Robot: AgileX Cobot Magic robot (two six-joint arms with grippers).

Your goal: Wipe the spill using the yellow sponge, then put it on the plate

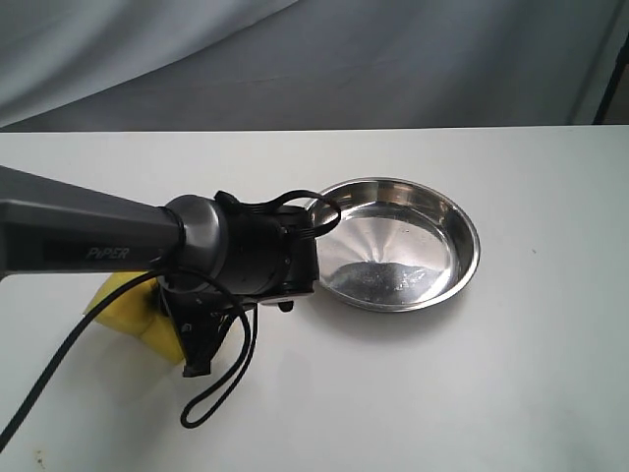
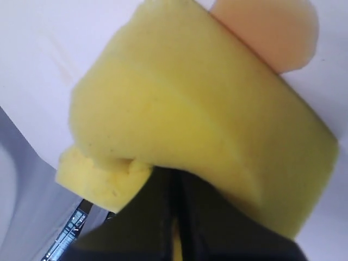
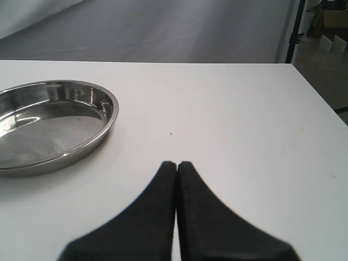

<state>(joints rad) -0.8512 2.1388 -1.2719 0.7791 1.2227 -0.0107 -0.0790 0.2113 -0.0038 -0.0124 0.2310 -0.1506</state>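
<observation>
Here the left gripper (image 2: 175,187) is pinching the yellow sponge (image 2: 201,119) at the edge of the spill (image 2: 274,32), left of the plate (image 1: 470,246); the right gripper (image 3: 176,165) is sitting closed, empty, beside the plate.

A lab-like test setup: plain white table (image 1: 550,393) backed by a draped grey cloth (image 1: 393,59).

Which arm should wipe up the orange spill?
Left. Its gripper grips the sponge right next to the spill. The right gripper is shut, empty, over by the plate.
</observation>
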